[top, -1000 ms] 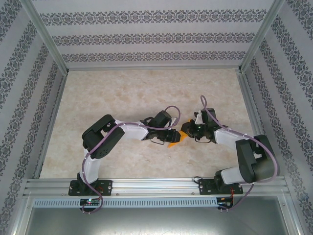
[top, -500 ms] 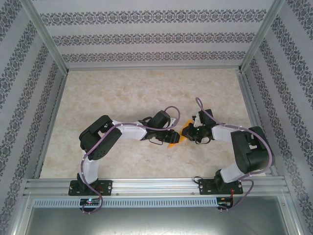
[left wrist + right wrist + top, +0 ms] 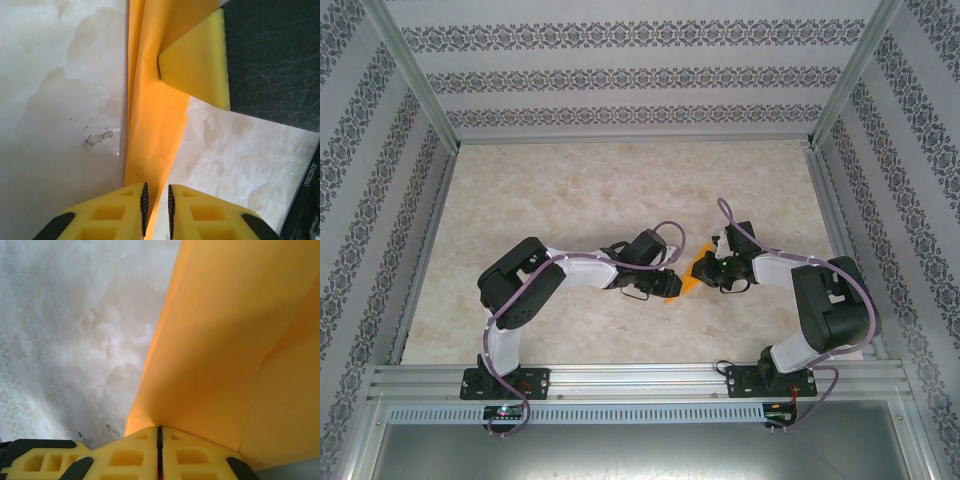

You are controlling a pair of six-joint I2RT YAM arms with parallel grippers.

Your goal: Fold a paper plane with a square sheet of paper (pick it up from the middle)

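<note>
The top camera sits high above and behind the two arm bases (image 3: 505, 382), looking down and forward across the whole desk (image 3: 600, 190) to the patterned back wall (image 3: 640, 75), from well away. Each wrist camera rides just behind its own hand, the left hand (image 3: 156, 202) and the right hand (image 3: 160, 447), and faces out along the yellow fingers (image 3: 120, 212) at very close range. All three views share the orange paper (image 3: 696, 268) and the pale desk beside it.

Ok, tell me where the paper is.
In the top view the paper is over the table, just right of centre, with the right gripper shut on one end and the left gripper at the other.
</note>
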